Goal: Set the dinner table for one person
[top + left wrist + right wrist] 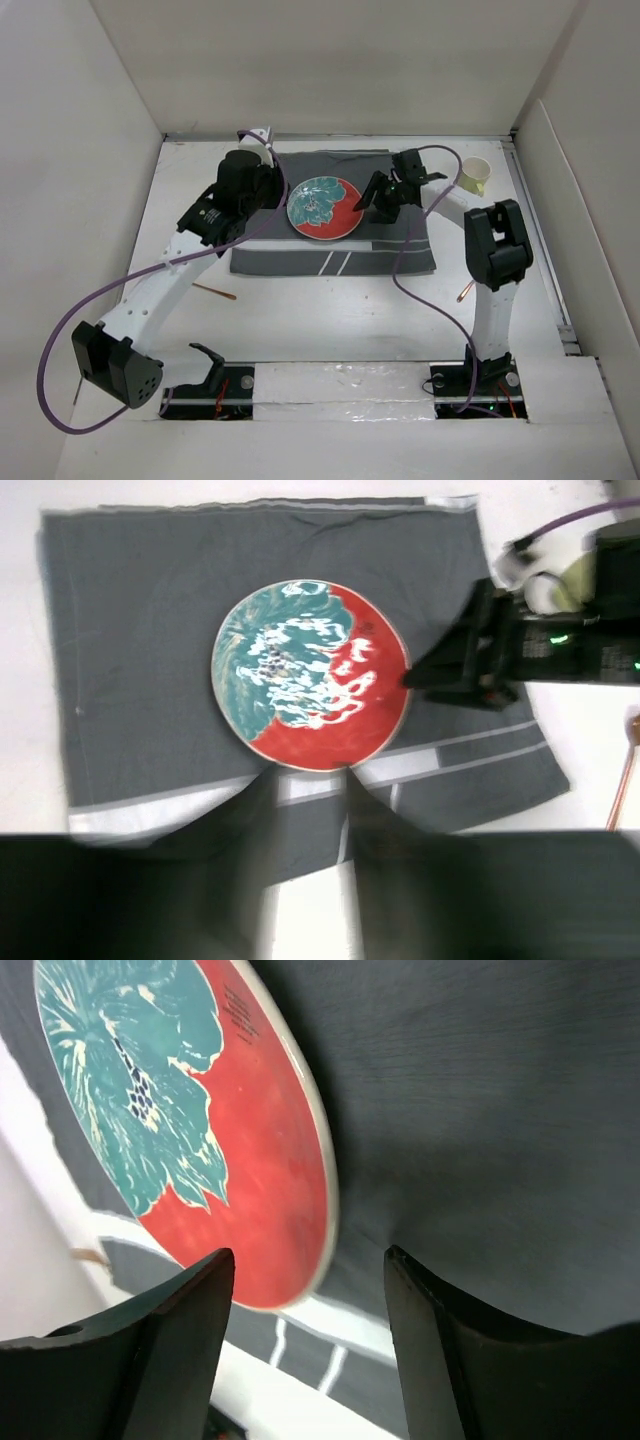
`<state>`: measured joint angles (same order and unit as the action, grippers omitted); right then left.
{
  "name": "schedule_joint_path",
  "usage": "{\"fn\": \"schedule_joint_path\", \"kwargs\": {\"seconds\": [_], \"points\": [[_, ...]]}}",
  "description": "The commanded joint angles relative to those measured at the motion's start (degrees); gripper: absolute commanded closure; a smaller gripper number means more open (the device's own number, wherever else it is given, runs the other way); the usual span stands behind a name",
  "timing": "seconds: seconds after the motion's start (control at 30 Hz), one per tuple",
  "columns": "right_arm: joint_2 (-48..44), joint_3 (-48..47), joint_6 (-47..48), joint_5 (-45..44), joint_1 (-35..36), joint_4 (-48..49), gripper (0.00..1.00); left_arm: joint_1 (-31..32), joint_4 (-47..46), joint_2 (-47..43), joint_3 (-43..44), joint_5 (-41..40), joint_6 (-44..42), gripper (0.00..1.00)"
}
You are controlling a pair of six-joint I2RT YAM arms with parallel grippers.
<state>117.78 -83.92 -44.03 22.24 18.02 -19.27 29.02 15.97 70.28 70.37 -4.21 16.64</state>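
Note:
A round plate (pixel 323 207) with a red and teal flower pattern lies on the dark grey striped cloth (pixel 400 250), which is spread on the white dinner table (pixel 330 320). My left gripper (pixel 282 194) is nearly closed and held high to the left of the plate; in the left wrist view its gripper (pixel 307 780) sits just off the plate (pixel 310 675). My right gripper (pixel 368 202) is open at the plate's right edge. In the right wrist view this gripper (pixel 305 1260) straddles the rim of the plate (pixel 200 1110) above the cloth (pixel 480 1110), and neither finger visibly grips it.
A pale yellow cup (pixel 477 175) stands on the table at the back right. A copper-coloured utensil (pixel 215 291) lies left of the cloth, and another (pixel 465 291) lies by the right arm. White walls enclose the table.

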Motion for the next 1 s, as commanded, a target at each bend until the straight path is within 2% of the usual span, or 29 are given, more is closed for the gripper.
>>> {"fn": "schedule_joint_path", "kwargs": {"seconds": [0.0, 0.03, 0.07, 0.1, 0.13, 0.17, 0.27, 0.3, 0.33, 0.37, 0.4, 0.43, 0.47, 0.53, 0.63, 0.8, 0.97], "points": [[-7.99, -4.67, 6.93, -7.02, -3.42, -7.79, 0.33, -0.71, 3.54, 1.26, 5.39, -3.35, -2.05, 0.85], [-9.39, -5.37, 8.42, -8.60, -5.69, -9.80, 0.33, -0.71, 3.89, 1.26, 5.48, -3.26, -2.49, 0.95], [-10.02, -5.90, 8.96, -8.53, -7.11, -10.43, 0.39, -0.71, 4.16, 0.74, 4.96, -3.00, -3.10, 1.00], [-10.54, -6.51, 9.22, -8.35, -8.60, -10.96, 0.51, -0.71, 4.25, 0.39, 4.43, -2.91, -3.28, 1.00], [-12.29, -8.78, 9.57, -10.18, -13.14, -12.53, 1.00, -0.71, 4.34, -0.49, 3.03, -1.78, -3.89, 1.00], [-12.31, -8.80, 9.58, -10.20, -13.19, -12.55, 1.00, -0.71, 4.34, -0.50, 3.02, -1.77, -3.90, 1.00], [-13.98, -12.05, 9.75, -19.23, -18.54, -12.98, 1.00, 0.60, 4.25, -0.76, 1.70, -1.24, -4.78, 1.00], [-13.89, -13.36, 10.01, -25.95, -19.77, -14.47, 1.00, 1.13, 4.42, -0.76, 1.70, -1.07, -5.30, 1.00], [-13.63, -16.07, 10.10, -28.72, -22.04, -15.53, 1.00, 1.13, 4.42, -0.59, 1.61, -0.20, -5.57, 0.98], [-12.32, -17.67, 10.28, -30.66, -23.11, -16.58, 1.00, 1.13, 4.34, -0.67, 1.44, 0.25, -5.48, 0.85], [-11.52, -19.07, 10.54, -33.98, -24.08, -18.59, 0.96, 1.13, 4.16, -0.67, 1.35, 0.69, -5.48, 0.80], [-10.56, -20.83, 10.63, -35.15, -24.96, -19.57, 0.80, 1.13, 3.99, -0.67, 1.26, 0.78, -5.39, 0.76], [-8.20, -24.24, 10.72, -35.94, -26.44, -20.80, 0.71, 1.13, 3.72, -0.67, 1.18, 1.04, -5.31, 0.69], [-5.47, -27.77, 10.90, -38.40, -27.60, -24.84, 0.54, 1.13, 3.72, -0.41, 1.35, 1.92, -5.22, 0.66], [-1.50, -31.39, 11.78, -38.24, -29.09, -27.92, 0.45, 2.80, 4.33, 0.20, 1.96, -0.27, -5.66, 0.65], [0.35, -30.61, 13.27, -36.92, -28.48, -28.28, 0.46, 4.38, 4.60, 1.17, 2.58, -2.65, -6.10, 0.64], [0.96, -27.18, 11.43, -37.01, -27.95, -26.62, 0.53, 4.38, 4.51, 1.00, 2.14, -2.82, -5.92, 0.64]]}}
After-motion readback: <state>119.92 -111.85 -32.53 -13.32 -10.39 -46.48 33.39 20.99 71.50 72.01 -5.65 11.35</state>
